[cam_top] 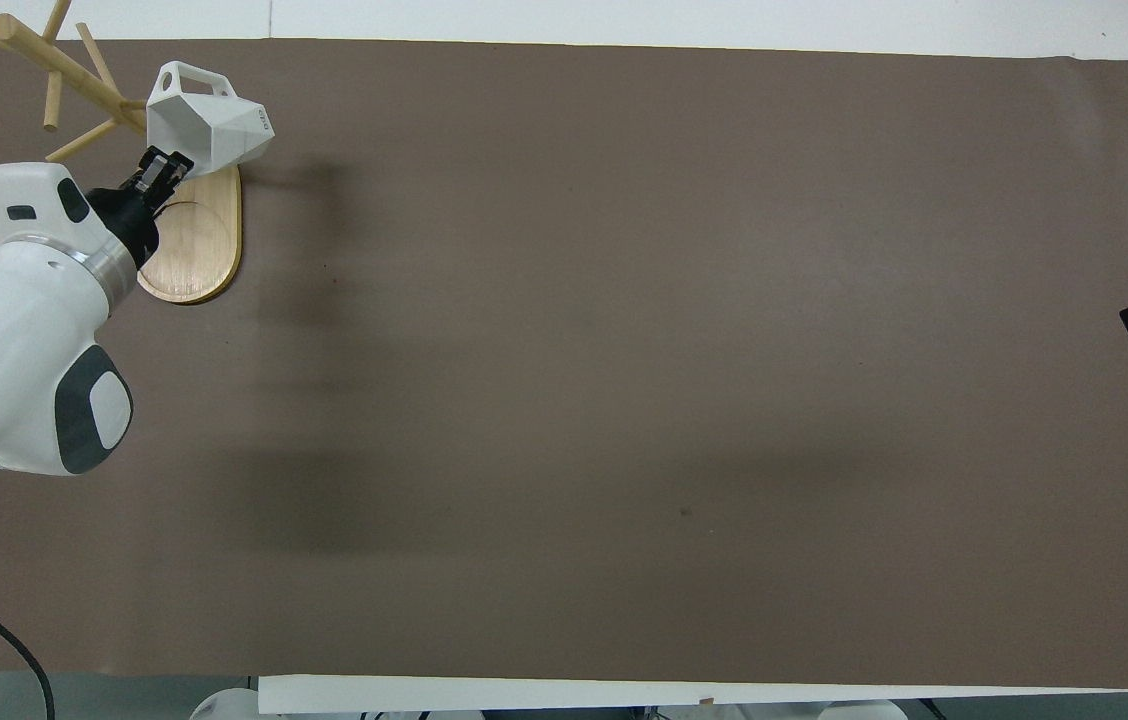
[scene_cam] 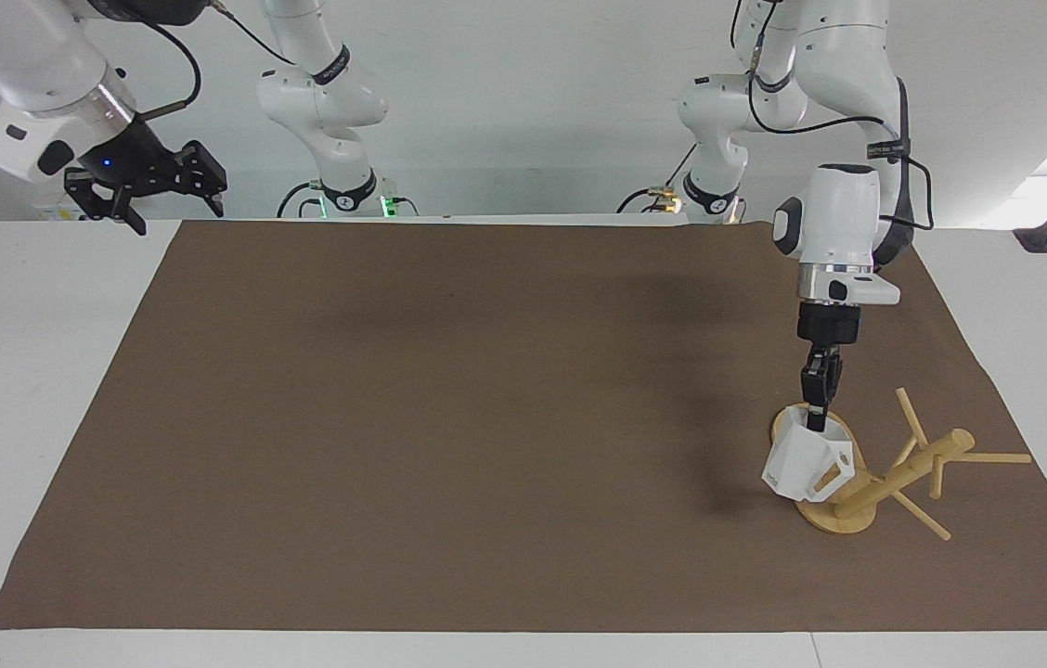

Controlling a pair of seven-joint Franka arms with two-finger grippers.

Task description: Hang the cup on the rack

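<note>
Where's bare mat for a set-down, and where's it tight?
Bare mat from the rack to the right arm's end. Tight at the left arm's end: left pincer holds the cup over the rack's base. Right pincer waits off the mat.

A robotics lab, clearly: 2 white arms, the left arm (scene_cam: 844,232) and the right arm (scene_cam: 32,56), bolted at one end of a white table (scene_cam: 22,390) under a brown mat (scene_cam: 449,417), cables (scene_cam: 858,121) trailing, bare white walls (scene_cam: 533,93) all around.
</note>
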